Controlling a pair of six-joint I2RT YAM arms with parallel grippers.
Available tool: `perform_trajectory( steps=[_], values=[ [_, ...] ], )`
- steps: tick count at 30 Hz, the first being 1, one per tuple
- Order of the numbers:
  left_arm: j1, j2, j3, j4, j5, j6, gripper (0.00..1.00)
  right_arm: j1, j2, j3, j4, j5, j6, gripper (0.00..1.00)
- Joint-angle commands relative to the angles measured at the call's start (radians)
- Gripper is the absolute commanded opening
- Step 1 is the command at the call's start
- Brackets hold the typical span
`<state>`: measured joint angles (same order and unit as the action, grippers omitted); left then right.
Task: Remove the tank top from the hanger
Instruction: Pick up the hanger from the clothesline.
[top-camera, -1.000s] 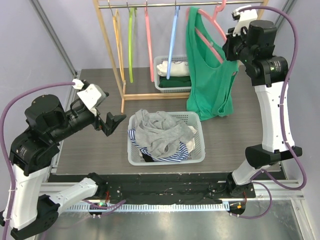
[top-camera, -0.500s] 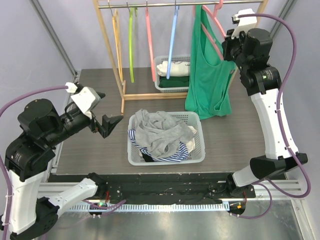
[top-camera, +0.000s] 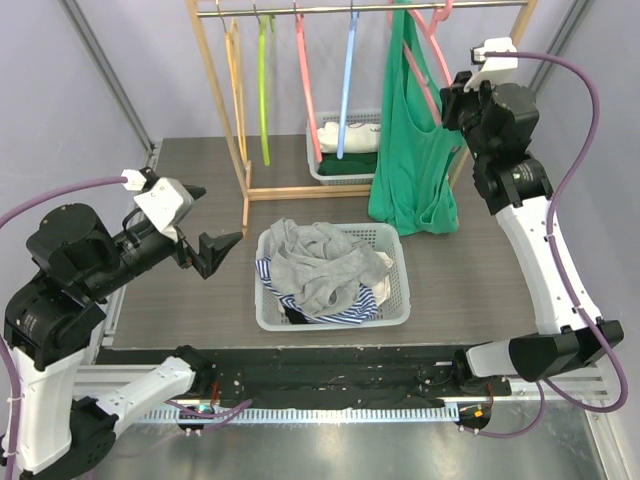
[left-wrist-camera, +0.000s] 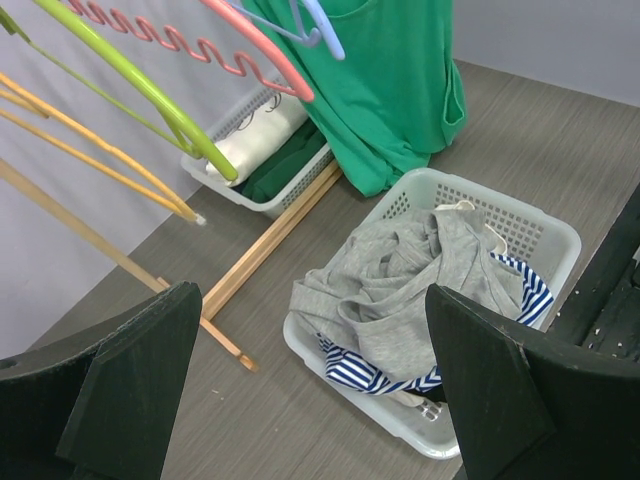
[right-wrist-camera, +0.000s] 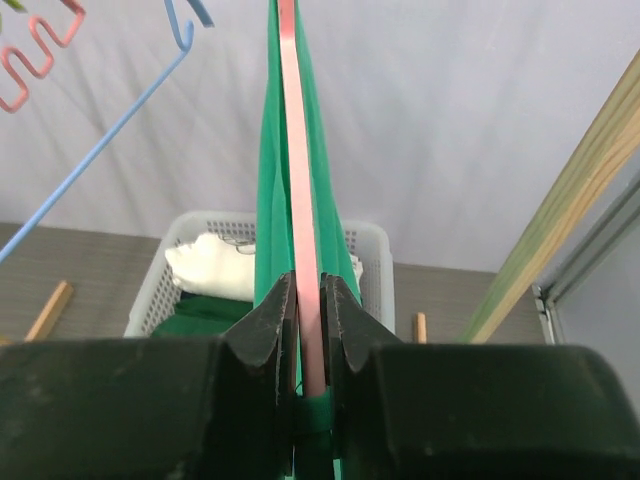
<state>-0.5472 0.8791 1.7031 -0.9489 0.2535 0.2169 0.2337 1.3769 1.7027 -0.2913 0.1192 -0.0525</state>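
Note:
The green tank top hangs on a pink hanger at the right end of the rack's rail. My right gripper is shut on the hanger's arm, by the top's right strap. In the right wrist view the fingers clamp the pink hanger, with the green fabric on both sides and just under the jaws. My left gripper is open and empty, held above the table left of the front basket. In the left wrist view the tank top is far off at the top.
The wooden rack holds empty orange, green, pink and blue hangers. A white basket of grey and striped clothes stands at centre front. A second basket of folded white and green clothes sits under the rack.
My right arm has turned the hanger at the wrist, almost in place, so the tank top now hangs straighter. My left arm has drawn back slightly to the left.

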Motion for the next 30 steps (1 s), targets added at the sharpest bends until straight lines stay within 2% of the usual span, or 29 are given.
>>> perform_trajectory(
  steps=[1, 4, 6, 7, 8, 10, 11, 14, 19, 25, 30],
  values=[
    [0.007, -0.017, -0.003, 0.039, -0.013, 0.001, 1.00, 0.006, -0.093, -0.060, 0.538, 0.011, 0.085, 0.01],
    [0.009, -0.029, -0.016, 0.035, -0.022, 0.012, 1.00, 0.006, -0.082, -0.052, 0.575, -0.015, 0.105, 0.01],
    [0.012, -0.034, -0.020, 0.035, -0.023, 0.013, 1.00, 0.006, -0.046, 0.041, 0.464, -0.033, 0.115, 0.01],
    [0.015, -0.037, -0.023, 0.036, -0.025, 0.013, 1.00, 0.006, -0.023, 0.107, 0.383, -0.036, 0.115, 0.01],
    [0.015, -0.038, -0.025, 0.035, -0.023, 0.013, 1.00, 0.006, -0.003, 0.221, 0.231, -0.047, 0.115, 0.01],
    [0.015, -0.037, -0.026, 0.039, -0.023, 0.012, 1.00, 0.006, 0.072, 0.351, 0.070, -0.056, 0.123, 0.01],
    [0.015, -0.035, -0.026, 0.039, -0.019, 0.012, 1.00, 0.004, 0.108, 0.499, -0.103, -0.062, 0.126, 0.01],
    [0.016, -0.031, -0.017, 0.042, -0.008, 0.001, 1.00, 0.006, 0.226, 0.757, -0.393, -0.067, 0.123, 0.01],
    [0.024, -0.032, -0.017, 0.042, 0.004, -0.008, 1.00, 0.006, 0.183, 0.695, -0.482, -0.070, 0.109, 0.01],
    [0.032, -0.025, -0.007, 0.044, 0.026, -0.025, 1.00, 0.006, 0.111, 0.436, -0.499, -0.076, 0.112, 0.01],
    [0.036, -0.019, -0.006, 0.045, 0.036, -0.031, 1.00, 0.004, -0.005, 0.241, -0.431, -0.084, 0.126, 0.01]
  ],
)
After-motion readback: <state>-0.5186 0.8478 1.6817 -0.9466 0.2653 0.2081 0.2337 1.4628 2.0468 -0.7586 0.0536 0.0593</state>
